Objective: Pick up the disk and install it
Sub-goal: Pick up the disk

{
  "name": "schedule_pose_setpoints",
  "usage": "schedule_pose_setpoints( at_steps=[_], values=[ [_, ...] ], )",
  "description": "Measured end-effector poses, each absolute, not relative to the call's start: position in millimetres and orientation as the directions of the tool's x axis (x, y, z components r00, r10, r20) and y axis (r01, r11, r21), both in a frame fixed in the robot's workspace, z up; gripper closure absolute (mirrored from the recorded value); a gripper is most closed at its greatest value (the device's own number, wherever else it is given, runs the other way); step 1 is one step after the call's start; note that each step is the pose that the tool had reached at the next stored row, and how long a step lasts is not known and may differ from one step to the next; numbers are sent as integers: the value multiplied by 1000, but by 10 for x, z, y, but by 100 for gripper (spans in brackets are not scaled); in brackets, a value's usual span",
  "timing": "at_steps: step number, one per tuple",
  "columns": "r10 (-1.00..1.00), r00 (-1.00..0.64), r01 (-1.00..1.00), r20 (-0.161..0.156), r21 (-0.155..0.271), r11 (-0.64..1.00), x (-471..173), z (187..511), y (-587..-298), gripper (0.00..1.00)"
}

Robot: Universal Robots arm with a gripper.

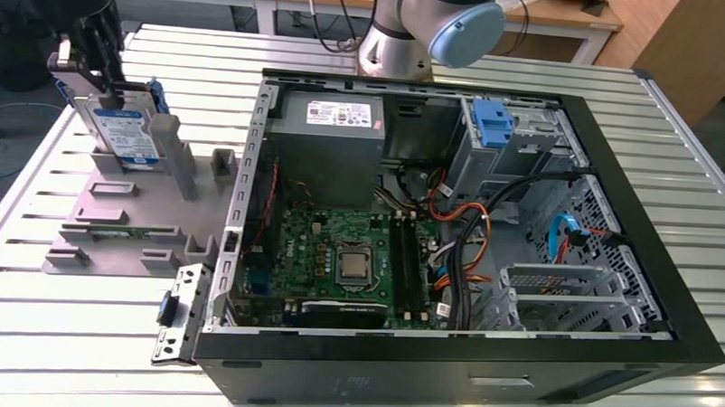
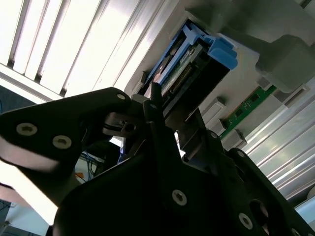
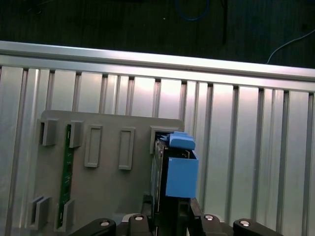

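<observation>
The disk (image 1: 126,134) is a silver-grey drive with a white-and-blue label and blue side rails. It stands on edge in the grey fixture (image 1: 120,227) at the exterior view's left. My gripper (image 1: 105,93) comes down on its top edge, with the black fingers (image 1: 93,45) against its two faces, shut on it. In the first wrist view the disk's blue rail (image 3: 180,174) rises between the fingers of my gripper (image 3: 170,211). The second wrist view shows the disk (image 2: 197,56) end-on beyond my gripper (image 2: 167,115).
An open computer case (image 1: 605,176) lies on the slatted aluminium table (image 1: 68,338), with a grey power supply (image 1: 329,121), a blue latch (image 1: 492,127), the motherboard (image 1: 336,257) and loose cables (image 1: 458,234) inside. A green memory stick (image 3: 64,177) stands in the fixture. The arm's base (image 1: 417,29) is behind the case.
</observation>
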State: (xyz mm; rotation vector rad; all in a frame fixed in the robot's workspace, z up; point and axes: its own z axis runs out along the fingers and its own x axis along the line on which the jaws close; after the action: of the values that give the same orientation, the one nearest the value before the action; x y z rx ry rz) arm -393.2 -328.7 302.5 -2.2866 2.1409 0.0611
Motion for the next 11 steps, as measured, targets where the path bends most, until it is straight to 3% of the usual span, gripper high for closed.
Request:
schedule_pose_setpoints(
  at_steps=[2,11],
  values=[
    [-997,65,-998,-34,20,-66,-3932,3025,-3287,65],
    [-998,47,-999,-34,20,-48,-3932,3022,-3287,65]
  ],
)
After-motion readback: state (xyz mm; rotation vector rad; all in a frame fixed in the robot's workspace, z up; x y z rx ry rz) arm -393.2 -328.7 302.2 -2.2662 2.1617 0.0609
